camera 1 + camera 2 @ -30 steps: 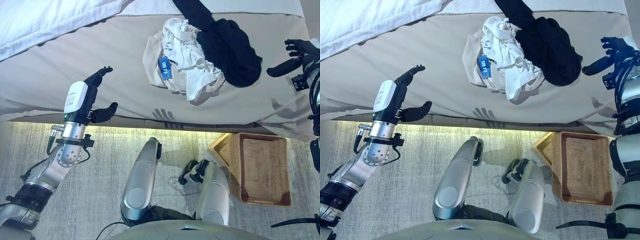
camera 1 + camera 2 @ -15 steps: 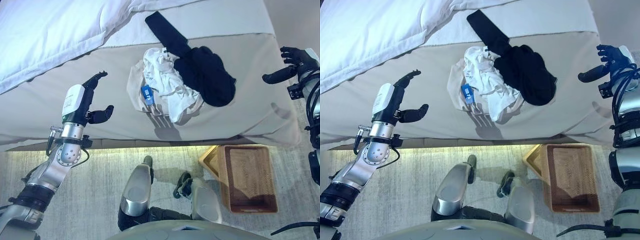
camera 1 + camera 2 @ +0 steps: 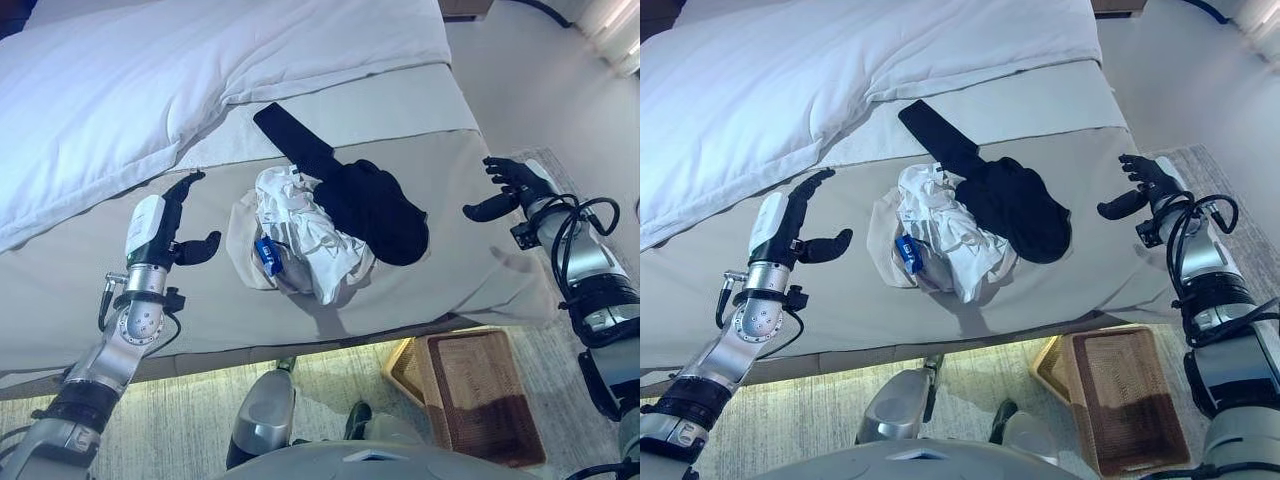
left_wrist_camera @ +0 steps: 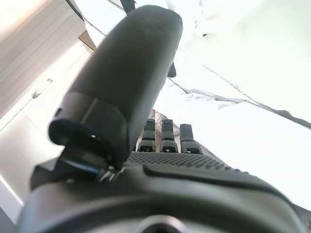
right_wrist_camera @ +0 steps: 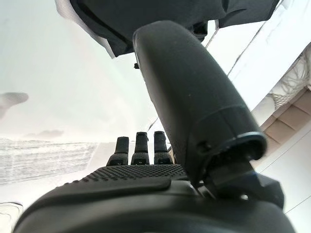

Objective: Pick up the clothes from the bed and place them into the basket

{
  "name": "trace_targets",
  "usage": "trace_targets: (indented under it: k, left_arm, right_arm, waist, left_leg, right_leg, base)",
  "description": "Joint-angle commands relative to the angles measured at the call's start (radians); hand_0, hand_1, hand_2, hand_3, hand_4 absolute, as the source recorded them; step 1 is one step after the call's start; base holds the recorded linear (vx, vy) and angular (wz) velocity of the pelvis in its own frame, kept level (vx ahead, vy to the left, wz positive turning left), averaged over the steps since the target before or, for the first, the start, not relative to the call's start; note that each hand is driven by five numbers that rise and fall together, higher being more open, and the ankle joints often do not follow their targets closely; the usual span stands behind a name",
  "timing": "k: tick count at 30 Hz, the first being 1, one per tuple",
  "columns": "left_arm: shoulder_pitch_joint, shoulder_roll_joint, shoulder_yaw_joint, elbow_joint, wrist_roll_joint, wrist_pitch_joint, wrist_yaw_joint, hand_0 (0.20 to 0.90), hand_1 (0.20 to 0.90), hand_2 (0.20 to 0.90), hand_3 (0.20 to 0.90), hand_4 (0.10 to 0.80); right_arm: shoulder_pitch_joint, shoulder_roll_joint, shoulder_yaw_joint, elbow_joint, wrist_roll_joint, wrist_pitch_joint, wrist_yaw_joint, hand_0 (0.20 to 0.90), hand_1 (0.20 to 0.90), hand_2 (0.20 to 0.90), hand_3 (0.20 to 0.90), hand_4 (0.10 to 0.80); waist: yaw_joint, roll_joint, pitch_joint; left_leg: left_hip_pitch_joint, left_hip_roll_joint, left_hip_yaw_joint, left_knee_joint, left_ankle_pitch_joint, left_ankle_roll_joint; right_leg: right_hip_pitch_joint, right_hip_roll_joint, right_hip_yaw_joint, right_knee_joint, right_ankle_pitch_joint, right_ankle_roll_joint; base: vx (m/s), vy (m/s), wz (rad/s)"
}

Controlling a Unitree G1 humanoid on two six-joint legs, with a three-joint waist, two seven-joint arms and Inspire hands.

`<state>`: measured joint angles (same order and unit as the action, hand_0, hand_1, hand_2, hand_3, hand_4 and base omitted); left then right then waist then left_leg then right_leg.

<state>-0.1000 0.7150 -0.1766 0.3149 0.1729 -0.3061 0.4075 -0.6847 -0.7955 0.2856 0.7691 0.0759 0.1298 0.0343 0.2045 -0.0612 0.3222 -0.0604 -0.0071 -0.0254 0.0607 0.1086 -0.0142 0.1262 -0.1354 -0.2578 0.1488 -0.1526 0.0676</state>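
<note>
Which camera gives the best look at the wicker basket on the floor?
The right eye view: the basket shows almost whole beside the bed's foot, empty. The left eye view shows it too, slightly more cropped. The right wrist view catches only a woven corner; the left wrist view shows none.

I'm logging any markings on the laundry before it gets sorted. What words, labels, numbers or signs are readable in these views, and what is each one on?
Blue tag on the white garment: it bears pale marks, too small to read.
Black garment: no print shows.
Wicker basket: no label shows.
Bed: no text.
Nothing in these views can be quoted as readable text.
</note>
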Motion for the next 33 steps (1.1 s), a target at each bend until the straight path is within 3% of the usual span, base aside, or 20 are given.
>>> trace_targets:
  k: [1,6,8,10,11,13,15,18,24,33]
  left_arm:
    - [-0.014,0.01,0.04,-0.037,-0.024,-0.064,0.047,0.9,0.9,0.9,0.9,0.8]
    - [-0.006,0.004,0.052,-0.06,-0.024,-0.077,0.033,0.9,0.9,0.9,0.9,0.8]
    - [0.009,0.02,0.073,-0.077,-0.025,-0.084,0.016,0.9,0.9,0.9,0.9,0.8]
    - [0.033,0.045,0.088,-0.1,-0.022,-0.082,0.018,0.9,0.9,0.9,0.9,0.8]
    - [0.035,0.051,0.085,-0.097,-0.026,-0.078,0.029,0.9,0.9,0.9,0.9,0.8]
    - [0.004,0.064,0.07,-0.079,-0.047,-0.073,0.062,0.9,0.9,0.9,0.9,0.8]
    - [-0.002,0.064,0.071,-0.08,-0.064,-0.054,0.08,0.9,0.9,0.9,0.9,0.8]
    - [-0.026,0.044,0.063,-0.081,-0.054,-0.043,0.1,0.9,0.9,0.9,0.9,0.8]
    - [-0.061,0.05,0.035,-0.101,-0.059,-0.05,0.081,0.9,0.9,0.9,0.9,0.8]
    - [-0.033,0.016,-0.008,-0.135,-0.016,-0.07,0.137,0.9,0.9,0.9,0.9,0.8]
  right_arm:
    - [-0.07,-0.075,-0.007,-0.002,-0.009,-0.059,-0.043,0.9,0.9,0.9,0.9,0.8]
    - [-0.094,-0.076,-0.01,0.023,-0.03,-0.055,-0.061,0.9,0.9,0.9,0.9,0.8]
    - [-0.072,-0.077,-0.017,-0.001,-0.033,-0.053,-0.072,0.9,0.9,0.9,0.9,0.8]
    - [-0.034,-0.072,-0.031,-0.035,-0.025,-0.063,-0.091,0.9,0.9,0.9,0.9,0.8]
    - [-0.038,-0.061,-0.024,-0.036,-0.027,-0.068,-0.104,0.9,0.9,0.9,0.9,0.8]
    - [-0.084,-0.042,0.01,-0.042,-0.055,-0.049,-0.123,0.9,0.9,0.9,0.9,0.8]
    - [-0.09,-0.037,0.032,-0.081,-0.067,-0.022,-0.125,0.9,0.9,0.9,0.9,0.8]
    - [-0.144,-0.039,0.06,-0.059,-0.08,-0.033,-0.124,0.9,0.9,0.9,0.9,0.8]
    - [-0.313,-0.071,0.107,0.051,-0.089,-0.025,-0.129,0.9,0.9,0.9,0.9,0.8]
    - [-0.437,-0.072,0.177,0.058,-0.145,0.017,-0.194,0.9,0.9,0.9,0.9,0.8]
  waist:
    - [-0.004,0.01,-0.122]
    - [0.017,0.016,-0.099]
    - [0.022,0.026,-0.085]
    - [0.018,0.034,-0.056]
    - [0.014,0.029,-0.045]
    - [0.002,0.021,-0.021]
    - [-0.002,0.014,-0.014]
    - [0.014,0.022,0.003]
    - [0.058,0.069,0.066]
    - [0.077,0.135,0.176]
  left_leg:
    - [0.014,0.027,0.019,0.1,-0.153,-0.026]
    - [-0.016,0.016,0.016,0.17,-0.194,-0.007]
    - [-0.014,0.008,-0.001,0.169,-0.201,0.026]
    - [0.001,0.006,-0.021,0.173,-0.208,0.045]
    - [0.005,0.003,-0.022,0.175,-0.208,0.038]
    - [-0.005,0.011,-0.031,0.183,-0.217,0.017]
    - [-0.037,0.016,-0.027,0.206,-0.211,0.007]
    - [-0.08,0.033,-0.01,0.205,-0.178,-0.022]
    - [-0.181,0.026,-0.058,0.25,-0.163,-0.044]
    - [-0.339,-0.015,-0.062,0.429,-0.205,-0.021]
  right_leg:
    - [-0.079,-0.01,-0.009,0.041,0.061,-0.007]
    - [-0.092,-0.02,-0.017,0.12,0.019,-0.015]
    - [-0.153,-0.029,-0.022,0.315,0.037,0.004]
    - [-0.252,-0.065,0.001,0.488,0.109,0.035]
    - [-0.263,-0.076,0.019,0.442,0.134,0.039]
    - [-0.255,-0.086,0.053,0.236,0.118,0.035]
    - [-0.212,-0.055,0.063,0.138,0.103,0.027]
    - [-0.196,-0.045,0.014,0.101,0.102,0.018]
    - [-0.273,-0.055,-0.036,0.189,0.05,-0.019]
    - [-0.456,-0.103,-0.049,0.451,-0.024,-0.067]
  base:
    - [0.041,0.009,-0.01]
    - [0.052,0.064,-0.01]
    - [0.064,0.099,-0.02]
    - [0.088,0.011,-0.05]
    - [0.056,-0.107,-0.01]
    - [0.004,-0.253,0.03]
    - [-0.003,-0.256,0.03]
    - [-0.059,-0.116,0.18]
    - [-0.076,-0.022,0.18]
    - [-0.038,0.055,0.18]
